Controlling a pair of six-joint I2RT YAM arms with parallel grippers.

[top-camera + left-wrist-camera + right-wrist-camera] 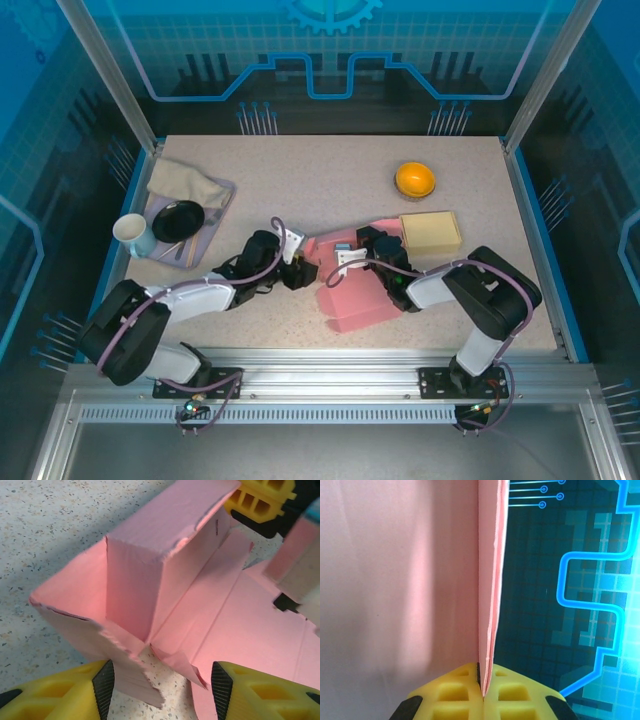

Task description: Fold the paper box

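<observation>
The right gripper is pictured clamped on the edge of an upright pink panel, its yellow fingers pressed together around the thin card. The left gripper is held partly open. Its black pads are set apart on either side of a torn corner flap, and no grip on the card can be made out.

The paper box is seen at the middle of the table, between the two grippers, and is only partly formed. In the left wrist view, one corner is raised into walls, while the rest of the sheet is spread flat on the speckled surface.

Near the box, on its far right, a tan rectangular container is placed, with an orange bowl beyond it. At the table's left side, well apart from the box, a lavender tray is laid out with a crumpled beige cloth and a black bowl. A white cup is set at the tray's left edge.
</observation>
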